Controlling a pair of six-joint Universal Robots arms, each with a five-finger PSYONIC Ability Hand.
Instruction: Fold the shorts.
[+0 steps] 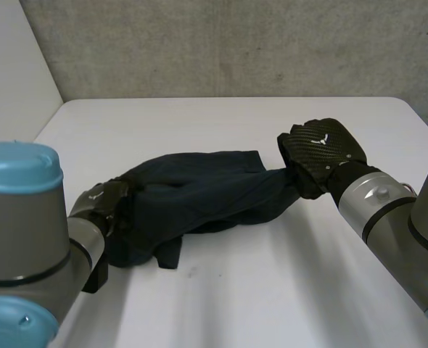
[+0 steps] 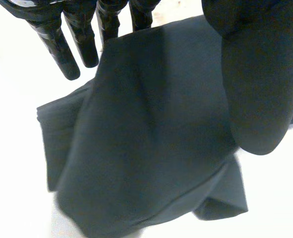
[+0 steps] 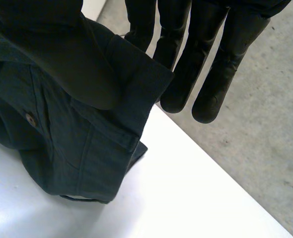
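Shorts: dark shorts (image 1: 199,196) lie crumpled in the middle of the table (image 1: 272,290), drawn out between the two hands.
Left hand: the left hand (image 1: 101,206) is placed at the left end of the shorts. In its wrist view the cloth lies below the straight fingers (image 2: 54,42) and the thumb (image 2: 251,84), so this end is judged not to be pinched.
Right hand: the right hand (image 1: 321,148) is held at the right end. In its wrist view a hemmed edge is pressed by the thumb (image 3: 62,54) against the straight fingers (image 3: 226,59), so the cloth is gripped. A button (image 3: 31,119) is seen below the thumb.
Step in hand: spreading is judged to be in hand, not yet the folding itself. Only the right end is held, and wrinkles are seen across the middle.
Progress: early, because no clean fold is seen.
Next move: the ends need to be pulled apart gently until the cloth is stretched, and then it can be laid flat. The right pinch must be kept firm so that its end is not dropped.
Risk: the bunched part near the left hand could be trapped underneath if the cloth is laid down too soon.
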